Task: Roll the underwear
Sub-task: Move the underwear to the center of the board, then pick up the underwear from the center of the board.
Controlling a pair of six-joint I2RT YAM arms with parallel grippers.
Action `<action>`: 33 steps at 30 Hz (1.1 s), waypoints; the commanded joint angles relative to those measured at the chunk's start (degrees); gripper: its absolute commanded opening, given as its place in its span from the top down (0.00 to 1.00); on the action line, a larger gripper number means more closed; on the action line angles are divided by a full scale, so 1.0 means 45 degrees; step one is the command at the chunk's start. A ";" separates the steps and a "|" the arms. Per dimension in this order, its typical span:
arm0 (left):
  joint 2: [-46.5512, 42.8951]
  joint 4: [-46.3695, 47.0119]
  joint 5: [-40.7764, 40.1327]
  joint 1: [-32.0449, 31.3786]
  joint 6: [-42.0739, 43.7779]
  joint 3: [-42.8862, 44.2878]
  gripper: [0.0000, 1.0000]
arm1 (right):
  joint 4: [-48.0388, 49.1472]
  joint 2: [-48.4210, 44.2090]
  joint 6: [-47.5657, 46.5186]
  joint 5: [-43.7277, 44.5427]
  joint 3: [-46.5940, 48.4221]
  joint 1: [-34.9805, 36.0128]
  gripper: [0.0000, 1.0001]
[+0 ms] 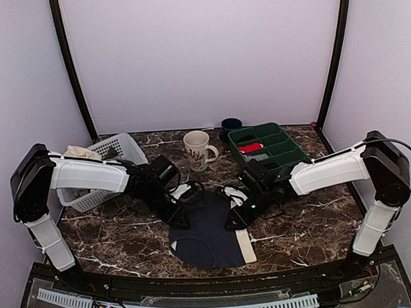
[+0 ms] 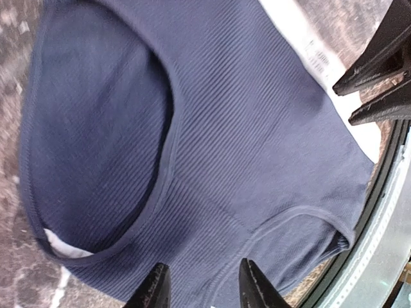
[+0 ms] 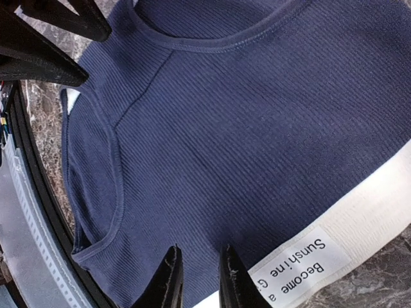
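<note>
Dark marbled tabletop [image 1: 311, 224] under pale lilac walls. Near centre of it, spread flat: navy underwear [image 1: 209, 232], with cream waistband [image 1: 246, 246] along the right edge, long axis running near to far.

Left jaws over the garment's left part, about midway between far and near edges, right jaws over the right part, just by the waistband's middle. Neither set nearer than the other, one to each side of the cloth. Both parted a little, the right pair narrower, gripping nothing; only flat ribbed fabric in each gap. Contact between tips and cloth: cannot tell.

By the look of it, a matter of taking the cloth at both sides and turning it toward the near side, along the waistband's length; equally possible, a roll from the waistband leftward.

Far hem hidden beneath both wrists from above. Printed label [image 3: 298, 269] on the waistband cut off at the frame edge. Farther back, well apart: white basket [image 1: 113, 154], floral mug [image 1: 197, 149], green divided tray [image 1: 282, 154].
</note>
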 commanded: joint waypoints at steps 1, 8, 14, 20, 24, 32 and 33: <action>0.0360 0.0172 0.0123 -0.0017 -0.0187 -0.0530 0.62 | 0.0004 0.0775 -0.0388 -0.0300 0.0237 0.0020 0.79; -0.0226 -0.0115 -0.0061 -0.0017 -0.0025 -0.1817 0.65 | 0.0072 0.0954 -0.0367 -0.1020 -0.0541 0.0783 0.79; -0.1180 -0.0778 -0.0126 -0.0008 0.0641 -0.2381 0.66 | -0.0101 0.0603 0.0040 -0.1759 -0.0437 0.1616 0.79; -0.1843 -0.0453 0.0395 0.0103 0.0915 -0.1222 0.62 | -0.1215 -0.0265 -0.0563 -0.0848 0.0548 0.0736 0.73; -0.1349 -0.0034 0.0254 0.0425 0.0936 -0.0414 0.61 | -0.2078 -0.0231 -0.1717 0.0153 0.1643 -0.0758 0.67; -0.0370 0.0987 -0.0294 0.1116 0.0742 0.0827 0.59 | -0.3762 0.1713 -0.3654 0.1792 0.4351 -0.2209 0.65; -0.0238 0.0980 -0.0270 0.1142 0.0782 0.0979 0.59 | -0.3897 0.2008 -0.3858 0.1868 0.4575 -0.2235 0.65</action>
